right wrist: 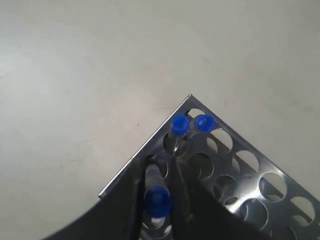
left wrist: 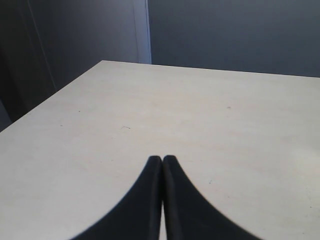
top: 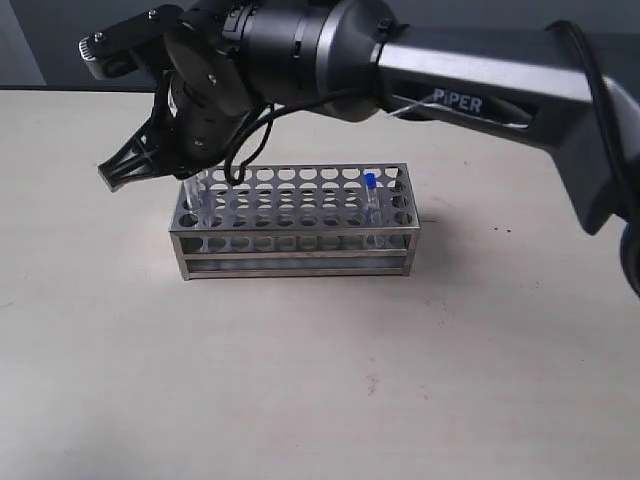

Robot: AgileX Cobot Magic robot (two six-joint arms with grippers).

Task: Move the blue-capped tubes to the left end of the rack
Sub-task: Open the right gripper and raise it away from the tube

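Observation:
The shiny metal rack stands mid-table. My right gripper has reached across to its left end and closed. One blue-capped tube sits in an end hole between the fingers, held on both sides. Two more blue-capped tubes stand in the corner holes of the rack just beyond. A fourth blue-capped tube stands near the rack's right end. My left gripper is shut and empty over bare table, away from the rack.
The right arm stretches from the right edge across and above the rack, hiding the caps at the left end in the exterior view. The pale table ends at a dark wall behind.

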